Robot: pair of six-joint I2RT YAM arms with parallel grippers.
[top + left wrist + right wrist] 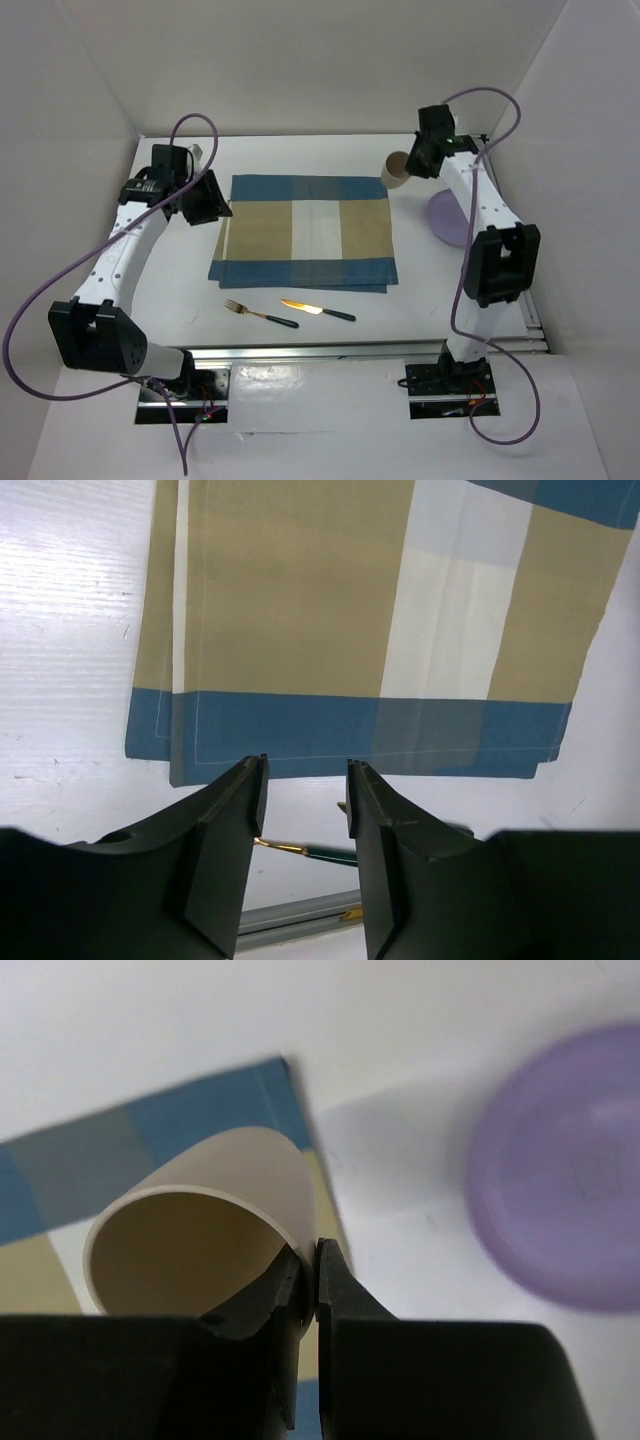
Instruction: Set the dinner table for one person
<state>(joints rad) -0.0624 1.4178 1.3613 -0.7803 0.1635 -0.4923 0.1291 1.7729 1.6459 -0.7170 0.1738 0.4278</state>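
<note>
White dinner table (410,300), R gripper (312,1258) pinching beige cup (230,1175) wall, L gripper (305,770) half-open, empty

I'm working over the dinner table (190,300): big, flat, plain white, rectangular top, lying level, silver-railed along its near edge, its surface showing faintly ribbed and lightly scuffed up close.

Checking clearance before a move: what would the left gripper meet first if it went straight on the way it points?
Likely the placemat; depth is unclear.
</note>
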